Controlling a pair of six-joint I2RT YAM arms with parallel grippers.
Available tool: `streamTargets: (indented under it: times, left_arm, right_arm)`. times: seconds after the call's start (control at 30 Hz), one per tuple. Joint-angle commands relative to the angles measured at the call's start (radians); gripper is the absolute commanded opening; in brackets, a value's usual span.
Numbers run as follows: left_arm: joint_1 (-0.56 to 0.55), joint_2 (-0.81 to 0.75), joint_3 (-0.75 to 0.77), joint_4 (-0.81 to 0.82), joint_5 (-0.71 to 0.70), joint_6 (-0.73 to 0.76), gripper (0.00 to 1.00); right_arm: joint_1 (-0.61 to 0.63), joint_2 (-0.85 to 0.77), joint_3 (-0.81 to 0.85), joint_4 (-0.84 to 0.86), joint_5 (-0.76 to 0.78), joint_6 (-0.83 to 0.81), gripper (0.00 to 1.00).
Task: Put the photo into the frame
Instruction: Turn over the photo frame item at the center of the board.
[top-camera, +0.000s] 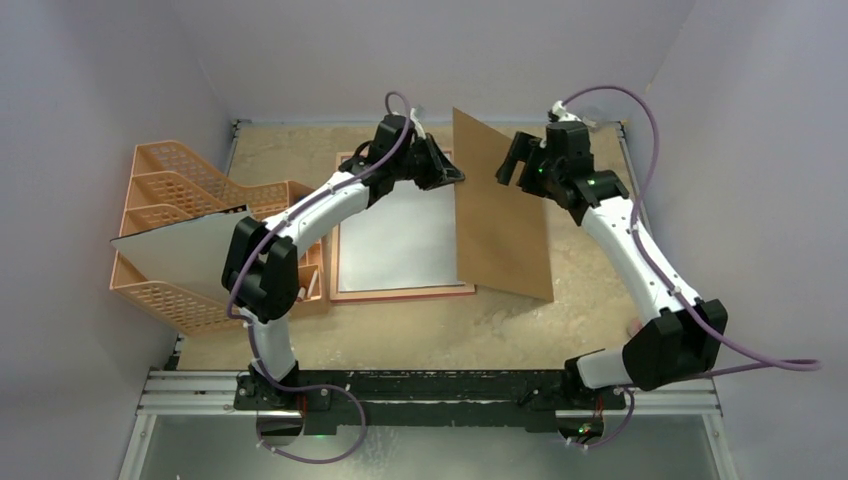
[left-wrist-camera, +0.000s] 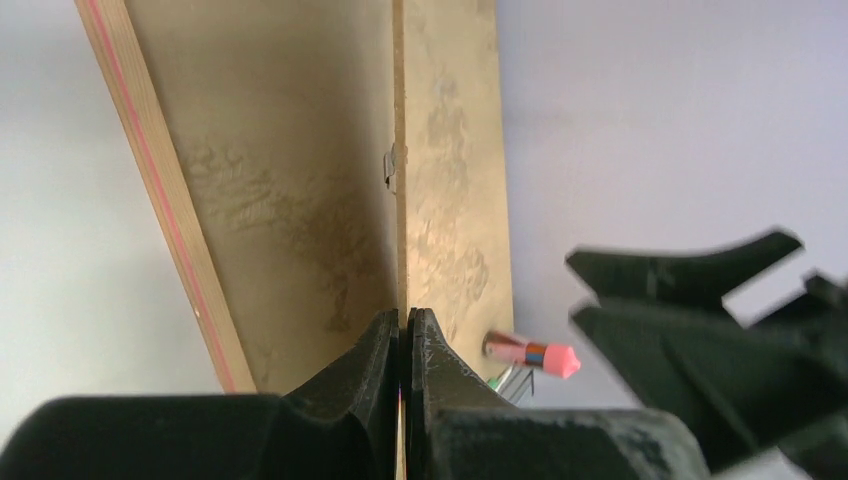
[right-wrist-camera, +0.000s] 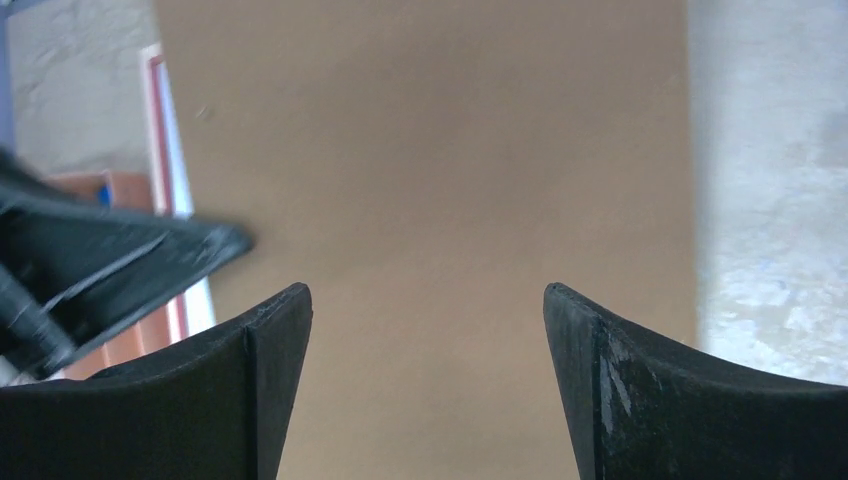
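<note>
The pink-red frame (top-camera: 400, 291) lies flat mid-table, and the photo (top-camera: 400, 235) rests inside it with its white back up. A brown backing board (top-camera: 505, 220) stands tilted over the frame's right side. My left gripper (top-camera: 455, 177) is shut on the board's upper left edge. In the left wrist view the jaws (left-wrist-camera: 403, 320) pinch the board (left-wrist-camera: 401, 150) edge-on. My right gripper (top-camera: 508, 165) hangs open just right of the board's top. Its fingers (right-wrist-camera: 427, 300) face the board's brown face (right-wrist-camera: 440, 150) with nothing between them. The frame's edge (right-wrist-camera: 157, 110) shows at left.
An orange mesh organiser (top-camera: 175, 180) stands at the left with a grey sheet (top-camera: 180, 250) leaning in it. The sandy tabletop (top-camera: 560, 320) lies right of the board. A pink-tipped pen-like object (left-wrist-camera: 535, 354) shows in the left wrist view. Grey walls enclose the table.
</note>
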Motion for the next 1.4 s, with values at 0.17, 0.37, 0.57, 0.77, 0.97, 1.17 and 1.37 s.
streamTargets:
  times: [0.17, 0.37, 0.57, 0.77, 0.97, 1.17, 1.37]
  left_arm:
    - [-0.002, -0.076, 0.111, -0.008, -0.196, -0.088, 0.00]
    - [-0.002, -0.089, 0.127, -0.037, -0.205, -0.104, 0.00]
    - [-0.002, -0.072, 0.192, -0.164, -0.171, -0.083, 0.00]
    - [-0.002, -0.091, 0.168, -0.161, -0.162, -0.088, 0.00]
    - [0.000, -0.098, 0.157, -0.162, -0.163, -0.092, 0.00]
    - [0.000, -0.101, 0.152, -0.162, -0.156, -0.103, 0.00]
    - [0.002, -0.101, 0.147, -0.161, -0.154, -0.112, 0.00]
  right_arm:
    - [0.292, 0.045, 0.216, -0.200, 0.227, 0.023, 0.88]
    - [0.476, 0.157, 0.334, -0.272, 0.382, 0.001, 0.88]
    - [0.587, 0.313, 0.484, -0.475, 0.615, 0.029, 0.84]
    - [0.642, 0.345, 0.474, -0.488, 0.739, -0.002, 0.76]
    - [0.659, 0.346, 0.459, -0.518, 0.844, 0.002, 0.63]
    - [0.671, 0.335, 0.414, -0.550, 0.892, 0.026, 0.49]
    - [0.684, 0.301, 0.335, -0.558, 0.890, 0.071, 0.45]
